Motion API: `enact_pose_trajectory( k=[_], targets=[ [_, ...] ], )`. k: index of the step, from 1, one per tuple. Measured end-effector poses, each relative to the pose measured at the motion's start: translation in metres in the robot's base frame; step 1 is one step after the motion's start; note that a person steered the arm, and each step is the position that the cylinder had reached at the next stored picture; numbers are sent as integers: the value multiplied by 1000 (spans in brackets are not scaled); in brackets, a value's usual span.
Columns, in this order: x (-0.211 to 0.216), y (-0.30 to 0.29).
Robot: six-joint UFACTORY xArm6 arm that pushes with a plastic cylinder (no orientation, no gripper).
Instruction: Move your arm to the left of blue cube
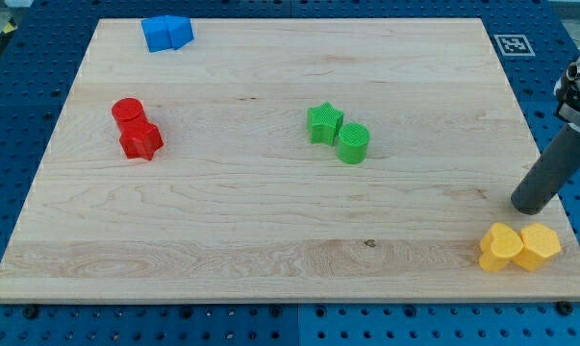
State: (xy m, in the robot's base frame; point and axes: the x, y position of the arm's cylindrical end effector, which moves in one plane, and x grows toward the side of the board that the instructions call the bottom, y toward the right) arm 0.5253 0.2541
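Observation:
The blue cube (158, 34) sits at the board's top left corner, touching a second blue block (180, 30) on its right. My tip (531, 205) rests on the board at the view's far right, just above two yellow blocks, far to the right of and below the blue cube. The dark rod rises from the tip toward the view's upper right.
A red cylinder (127, 112) and a red star (141, 140) touch at mid left. A green star (324, 123) and a green cylinder (353, 143) touch near the middle. Two yellow blocks (501, 247) (539, 246) lie at the bottom right corner. The wooden board (270, 221) ends at blue perforated table.

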Motion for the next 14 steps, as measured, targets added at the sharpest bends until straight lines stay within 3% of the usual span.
enact_pose_trajectory(
  k=[2, 3, 7, 9, 11, 14],
  targets=[
    [-104, -25],
    [-134, -76],
    [-165, -398],
    [-252, -501],
    [-303, -517],
    [-295, -489]
  ],
)
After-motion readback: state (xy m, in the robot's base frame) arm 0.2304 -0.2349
